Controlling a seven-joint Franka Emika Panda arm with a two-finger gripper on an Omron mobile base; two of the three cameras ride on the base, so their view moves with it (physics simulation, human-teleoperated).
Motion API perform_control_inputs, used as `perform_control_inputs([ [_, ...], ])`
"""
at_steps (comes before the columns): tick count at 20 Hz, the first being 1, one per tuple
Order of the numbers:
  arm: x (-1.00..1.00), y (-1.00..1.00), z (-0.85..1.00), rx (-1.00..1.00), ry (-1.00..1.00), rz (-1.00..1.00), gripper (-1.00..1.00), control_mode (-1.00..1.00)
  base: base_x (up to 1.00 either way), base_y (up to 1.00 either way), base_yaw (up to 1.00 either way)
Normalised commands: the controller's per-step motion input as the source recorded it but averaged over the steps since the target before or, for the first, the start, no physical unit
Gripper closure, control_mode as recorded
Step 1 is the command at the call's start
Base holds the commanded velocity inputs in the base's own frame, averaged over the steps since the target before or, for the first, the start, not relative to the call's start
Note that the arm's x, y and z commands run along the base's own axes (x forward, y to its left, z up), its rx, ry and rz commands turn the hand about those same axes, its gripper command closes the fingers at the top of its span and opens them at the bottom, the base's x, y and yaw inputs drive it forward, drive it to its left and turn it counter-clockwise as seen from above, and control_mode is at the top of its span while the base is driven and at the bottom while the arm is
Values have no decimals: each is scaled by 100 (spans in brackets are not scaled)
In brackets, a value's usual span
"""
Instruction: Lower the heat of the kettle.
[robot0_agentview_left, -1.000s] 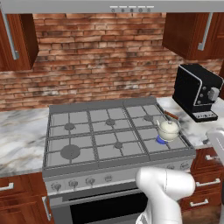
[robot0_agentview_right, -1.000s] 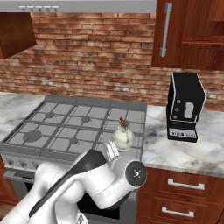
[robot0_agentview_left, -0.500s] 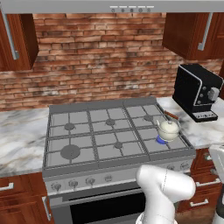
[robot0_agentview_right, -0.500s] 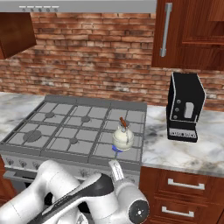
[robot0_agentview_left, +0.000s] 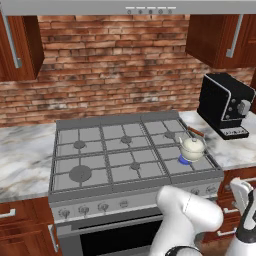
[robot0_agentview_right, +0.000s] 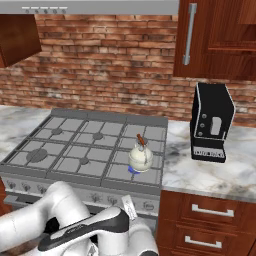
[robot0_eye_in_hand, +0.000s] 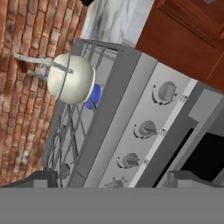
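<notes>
Round glossy cream kettle, blue flame, grey steel stove

You are looking at evenly lit, rendered pictures — bright enough throughout, with no single strong lamp showing. Soft shadowing is sitting under the wall cabinets and along the brick wall beneath the hood. The kettle is catching a mild highlight on its cream body, and a blue glow is showing at its base — no harsh glare anywhere. Edges are looking slightly soft and pixelated. The hand view is rolling the scene sideways; its stove knobs are reading fairly crisp.
</notes>
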Motion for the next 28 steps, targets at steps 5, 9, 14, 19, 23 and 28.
perform_control_inputs([
  [5, 25, -22, -35, 0, 0, 3, -100, -100, 0, 0, 0],
  [9, 20, -35, -37, 7, -3, 6, -100, -100, 0, 0, 0],
  [14, 17, -39, -38, 9, -8, 6, -100, -100, 0, 0, 0],
  [19, 19, -33, -30, 8, -10, 6, -100, -100, 0, 0, 0],
  [23, 16, -32, -13, 6, -2, 7, -100, -100, 0, 0, 0],
  [28, 5, -18, -11, 6, -4, 2, -100, -100, 0, 0, 0],
])
